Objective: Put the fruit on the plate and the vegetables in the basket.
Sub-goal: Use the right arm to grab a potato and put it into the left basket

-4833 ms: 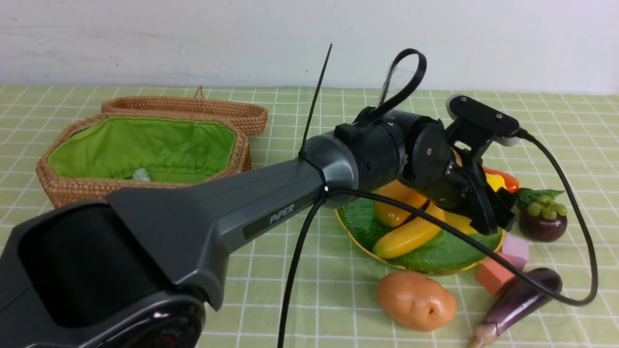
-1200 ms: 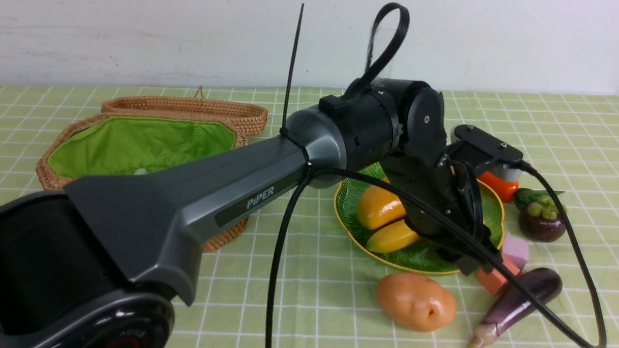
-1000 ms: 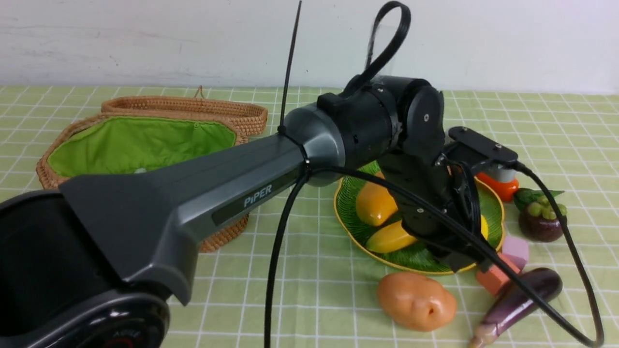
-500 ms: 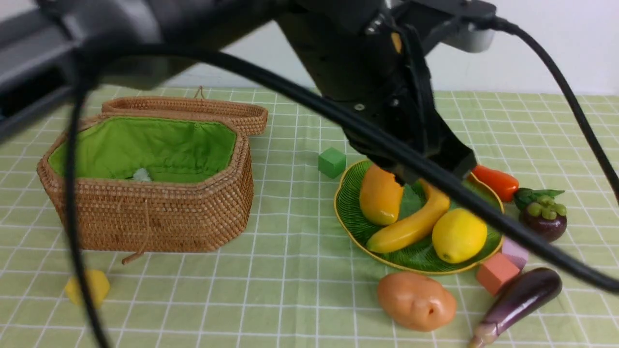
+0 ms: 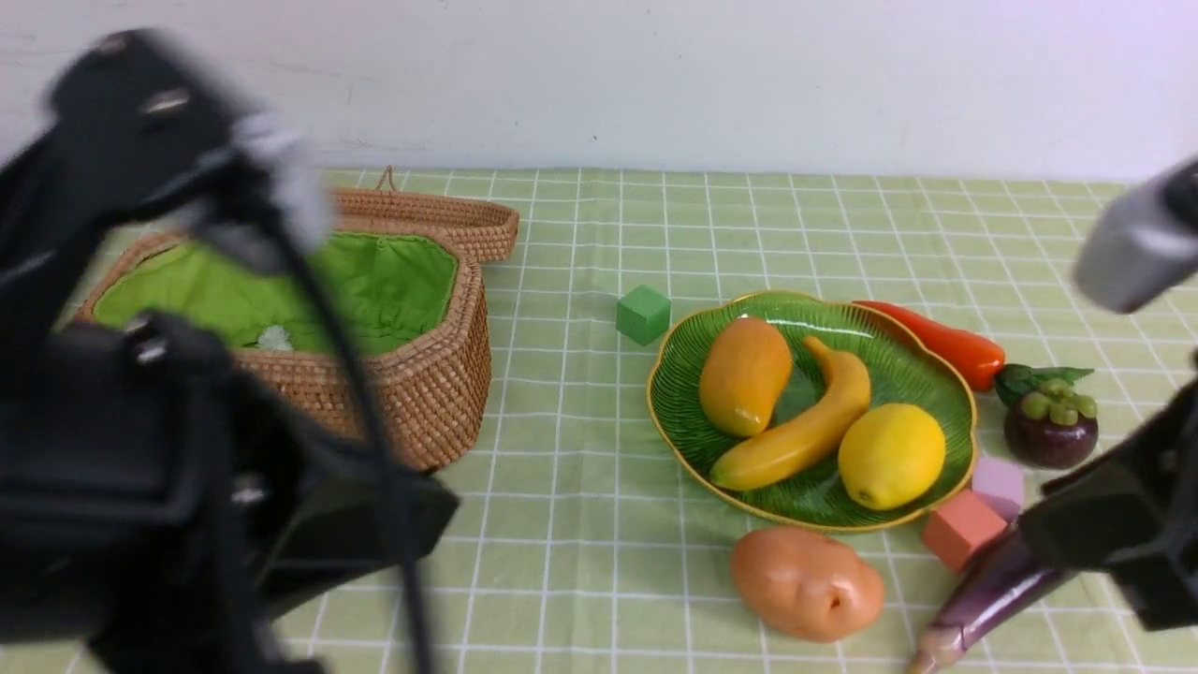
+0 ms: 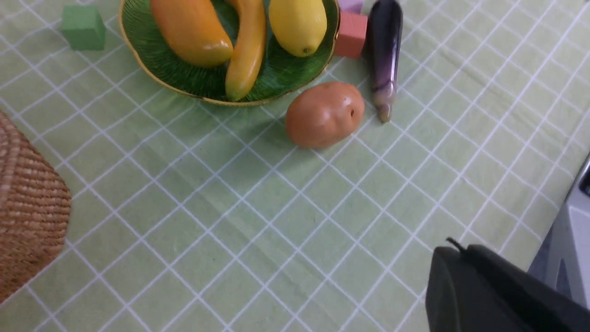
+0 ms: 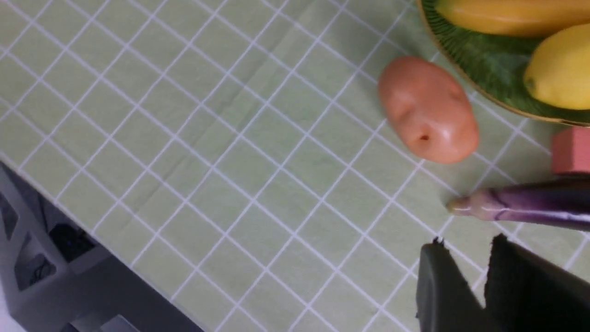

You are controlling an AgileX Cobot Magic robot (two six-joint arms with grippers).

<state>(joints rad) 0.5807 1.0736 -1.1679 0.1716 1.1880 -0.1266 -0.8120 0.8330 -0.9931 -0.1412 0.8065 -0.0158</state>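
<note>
The green plate [image 5: 688, 426] holds the mango [image 5: 744, 374], banana [image 5: 805, 426] and lemon [image 5: 891, 456]; it also shows in the left wrist view [image 6: 152, 60]. The mangosteen [image 5: 1048, 429] sits on the cloth right of the plate. The red-orange pepper [image 5: 945, 344] lies behind the plate's right rim. The potato [image 5: 807, 582] and eggplant [image 5: 973, 599] lie in front of the plate. The open basket [image 5: 412, 393] at the left holds none of the vegetables. My left gripper [image 6: 454, 246] is shut and empty, high above the front cloth. My right gripper [image 7: 465, 242] is slightly open and empty, high above the table.
A green block [image 5: 643, 314] lies behind the plate's left. A pink block [image 5: 1000, 480] and a salmon block [image 5: 956, 529] lie between plate and eggplant. My blurred left arm [image 5: 140, 449] fills the front left; my right arm [image 5: 1123, 524] covers the eggplant's far end.
My left arm has swung off the plate to the front left, leaving the lemon on the plate. My right arm has come in at the right, high above the table.
</note>
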